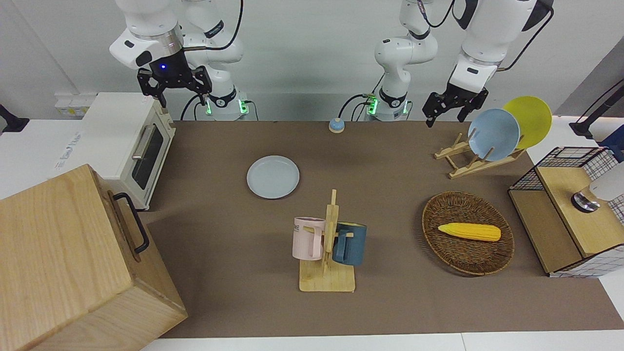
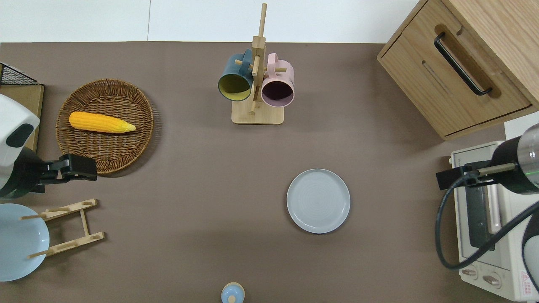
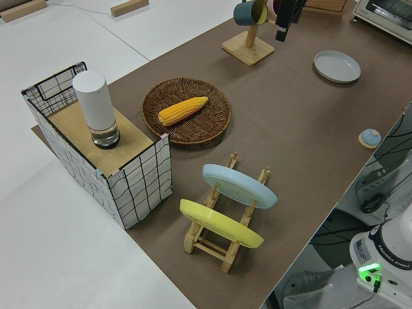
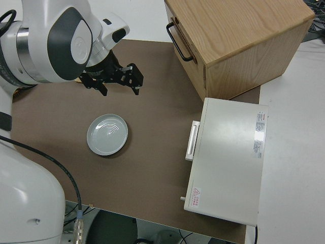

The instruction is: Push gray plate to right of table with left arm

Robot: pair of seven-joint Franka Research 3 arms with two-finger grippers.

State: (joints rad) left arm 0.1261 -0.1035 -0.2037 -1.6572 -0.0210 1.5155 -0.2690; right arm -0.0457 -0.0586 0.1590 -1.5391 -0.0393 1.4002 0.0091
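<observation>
The gray plate (image 1: 273, 176) lies flat on the brown table (image 1: 390, 302), toward the right arm's end, nearer to the robots than the mug rack (image 1: 327, 243). It also shows in the overhead view (image 2: 318, 200) and the right side view (image 4: 107, 133). My left gripper (image 1: 453, 105) is open and empty, raised over the basket's edge nearest the robots (image 2: 80, 168), a long way from the plate. My right gripper (image 1: 174, 90) is open and parked.
A wicker basket (image 1: 468, 233) holds a corn cob (image 1: 469, 231). A wooden rack (image 1: 475, 158) holds a bluer plate and a yellow plate. A toaster oven (image 1: 129, 141), a wooden cabinet (image 1: 73, 263), a wire crate (image 1: 570, 209) and a small blue knob (image 1: 336, 125) stand around the edges.
</observation>
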